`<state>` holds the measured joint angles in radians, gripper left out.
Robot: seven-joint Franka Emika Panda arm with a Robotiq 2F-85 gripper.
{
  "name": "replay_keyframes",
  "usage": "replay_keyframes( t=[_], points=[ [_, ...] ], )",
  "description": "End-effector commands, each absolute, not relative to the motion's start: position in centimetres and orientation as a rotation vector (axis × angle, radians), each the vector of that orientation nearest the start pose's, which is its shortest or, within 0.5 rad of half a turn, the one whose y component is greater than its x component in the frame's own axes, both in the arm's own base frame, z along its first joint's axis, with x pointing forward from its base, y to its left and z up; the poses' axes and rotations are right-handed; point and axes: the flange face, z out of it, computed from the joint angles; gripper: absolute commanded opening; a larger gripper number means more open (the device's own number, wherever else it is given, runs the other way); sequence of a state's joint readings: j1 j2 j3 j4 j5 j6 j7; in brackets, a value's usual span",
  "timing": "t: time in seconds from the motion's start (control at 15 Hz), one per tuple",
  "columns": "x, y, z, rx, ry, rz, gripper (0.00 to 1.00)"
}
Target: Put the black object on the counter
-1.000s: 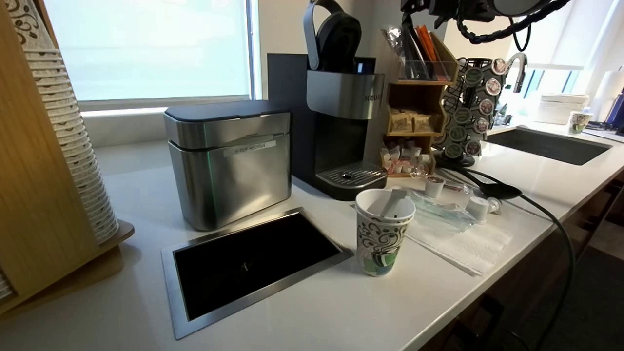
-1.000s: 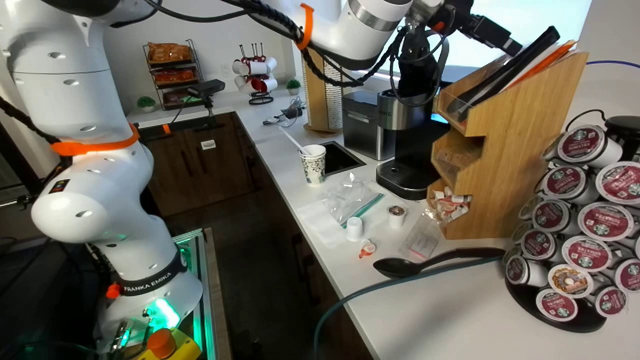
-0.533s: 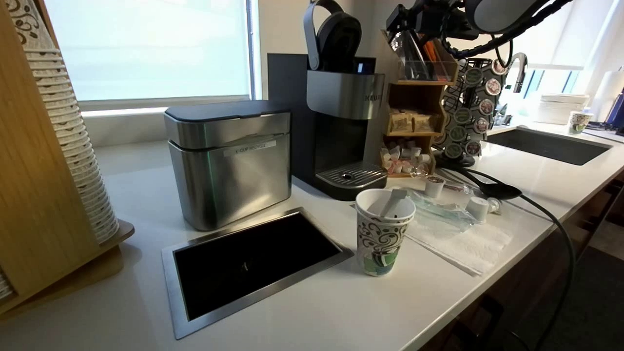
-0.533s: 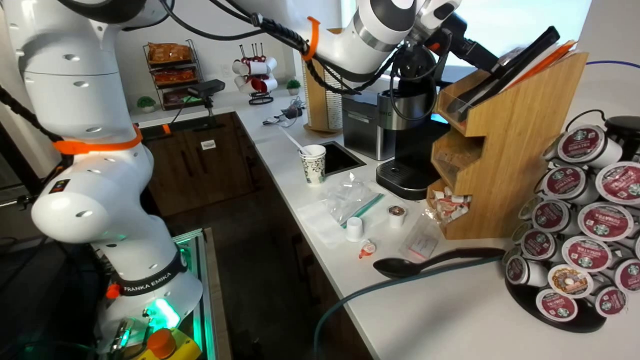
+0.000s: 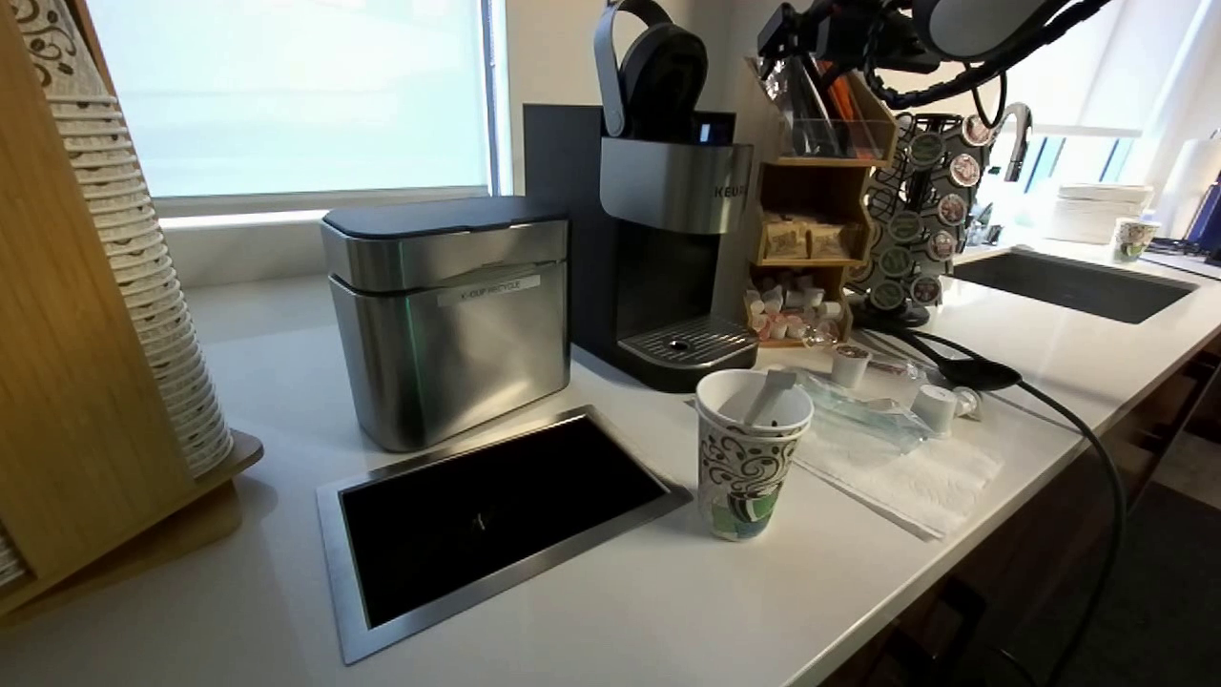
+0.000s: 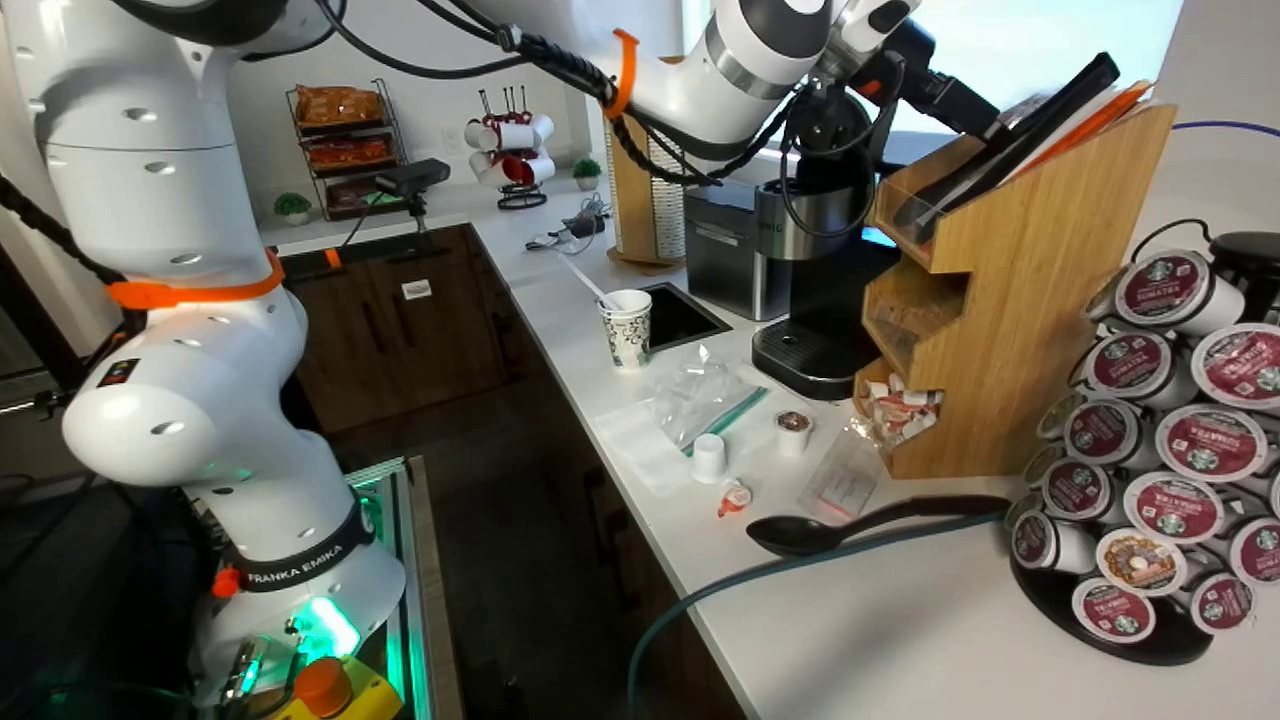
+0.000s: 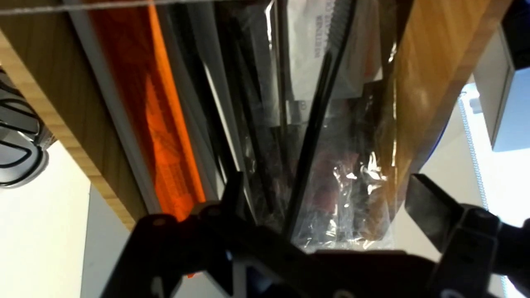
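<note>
1. Gripper (image 7: 326, 180): fingers (image 7: 432, 207) spread wide apart in the wrist view; up at the upper tier of the wooden organizer (image 6: 1060, 260) in both exterior views
2. Black object (image 7: 312, 128): seen between the spread fingers in the wrist view, slim dark strip, ridged toward the end away from the gripper, tilted, standing in the upper tier; other dark strips crowd it, so can't be fully sure it's the right one
3. Left of the gripper's middle, wrist view: orange packets (image 7: 169, 136), near the organizer's side wall
4. Right of the gripper's middle, wrist view: clear wrapper (image 7: 348, 215), printed white paper showing in it
5. Counter (image 6: 880, 640): well below the gripper
6. Coffee maker (image 5: 672, 191): below and left of the gripper in both exterior views, just beside the organizer
7. Steel box (image 5: 458, 334): past the coffee maker, farther from the gripper
8. Pod rack (image 6: 1170, 420): below and right of the gripper in both exterior views
9. On the counter, below the gripper: black spoon (image 6: 800, 535) lying flat, cable (image 6: 740, 580) running beside it and over the edge; clear bag (image 6: 700, 395) partly on a white napkin (image 6: 640, 450), pods (image 6: 793, 435) near the bag
10. Paper cup (image 5: 749, 468): upright, stick (image 5: 768, 396) leaning in it, well apart from the gripper, just beside the steel-framed inset (image 5: 506, 515)
</note>
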<state>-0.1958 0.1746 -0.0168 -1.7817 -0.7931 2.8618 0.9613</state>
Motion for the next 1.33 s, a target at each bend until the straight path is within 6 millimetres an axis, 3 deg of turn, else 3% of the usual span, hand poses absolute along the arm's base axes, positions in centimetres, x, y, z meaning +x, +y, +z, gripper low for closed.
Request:
replay_keyframes(
  t=[0.0, 0.47, 0.93, 1.0, 1.07, 1.27],
  points=[
    [64.3, -9.9, 55.3, -2.849, 0.719, -1.618, 1.00],
    [64.0, -11.5, 54.6, -2.872, 0.783, -1.607, 1.00],
    [64.8, -11.4, 52.8, -2.893, 0.771, -1.559, 1.00],
    [64.9, -11.4, 52.6, -2.894, 0.769, -1.556, 0.75],
    [64.9, -11.4, 52.5, -2.895, 0.768, -1.554, 0.73],
    [64.9, -11.4, 52.4, -2.900, 0.764, -1.560, 0.49]
  ],
)
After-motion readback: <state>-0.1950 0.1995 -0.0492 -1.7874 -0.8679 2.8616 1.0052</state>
